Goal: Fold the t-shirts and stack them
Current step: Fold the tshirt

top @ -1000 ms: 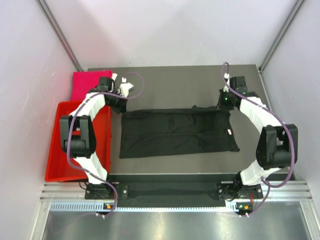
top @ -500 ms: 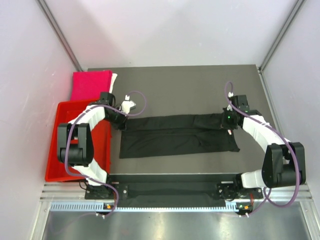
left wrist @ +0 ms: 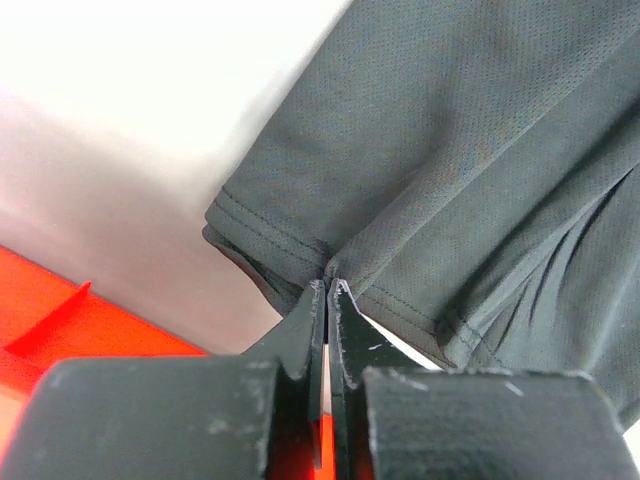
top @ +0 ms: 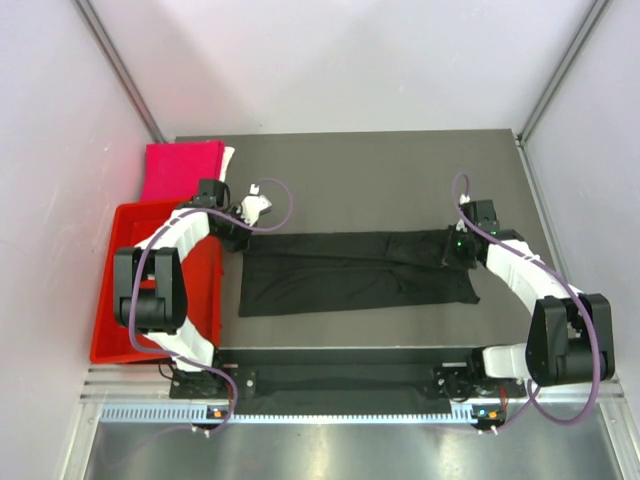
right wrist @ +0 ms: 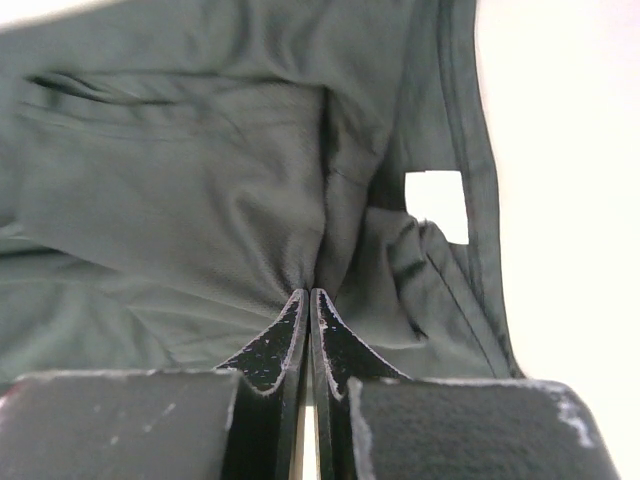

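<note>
The black t-shirt lies across the table's middle as a long band, its far edge doubled toward the front. My left gripper is shut on its hem at the left end; the left wrist view shows the cloth pinched at the fingertips. My right gripper is shut on the shirt at the right end, near the collar; the right wrist view shows the cloth bunched at the tips and a white label. The folded magenta-pink shirt lies at the far left with a white edge beside it.
A red plastic tray stands along the left side, next to the left arm, and shows in the left wrist view. White walls close in the table at the back and sides.
Both grippers have pulled the shirt's far edge toward the front, folding it over the near half. The shirt went from a wide rectangle to a narrower band.
</note>
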Robot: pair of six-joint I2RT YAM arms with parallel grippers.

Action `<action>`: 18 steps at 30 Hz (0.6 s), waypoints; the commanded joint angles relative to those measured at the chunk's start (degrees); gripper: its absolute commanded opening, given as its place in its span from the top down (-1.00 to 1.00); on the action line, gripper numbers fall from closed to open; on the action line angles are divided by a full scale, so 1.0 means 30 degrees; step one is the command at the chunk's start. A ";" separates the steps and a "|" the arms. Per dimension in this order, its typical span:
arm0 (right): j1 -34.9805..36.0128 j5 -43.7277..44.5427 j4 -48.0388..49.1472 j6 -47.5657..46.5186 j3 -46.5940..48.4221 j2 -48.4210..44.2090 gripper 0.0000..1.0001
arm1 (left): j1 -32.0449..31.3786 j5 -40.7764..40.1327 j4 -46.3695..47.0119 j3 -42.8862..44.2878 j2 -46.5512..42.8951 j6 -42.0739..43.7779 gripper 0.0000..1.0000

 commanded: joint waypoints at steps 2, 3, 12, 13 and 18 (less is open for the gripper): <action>-0.0373 0.0795 0.0275 0.0263 -0.0874 -0.0128 1.00 | 0.0089 0.0468 -0.0033 -0.0172 -0.0467 0.1045 1.00; -0.0520 0.0796 0.0391 0.0263 -0.0992 0.0018 1.00 | 0.0089 0.0526 -0.0120 -0.0493 -0.0467 0.1163 1.00; -0.1195 0.0503 0.1213 0.0526 -0.1579 0.0431 0.61 | 0.0089 0.0614 -0.1847 -0.0234 -0.0525 0.2013 0.43; -0.1224 0.0532 0.1242 0.0700 -0.1579 0.0285 0.44 | 0.0089 0.0905 -0.2140 0.0145 -0.0612 0.2014 0.25; -0.1576 0.1089 0.1008 0.1083 -0.0761 -0.1792 -0.12 | 0.0089 0.2429 -0.5006 0.2251 -0.1579 0.2453 -0.21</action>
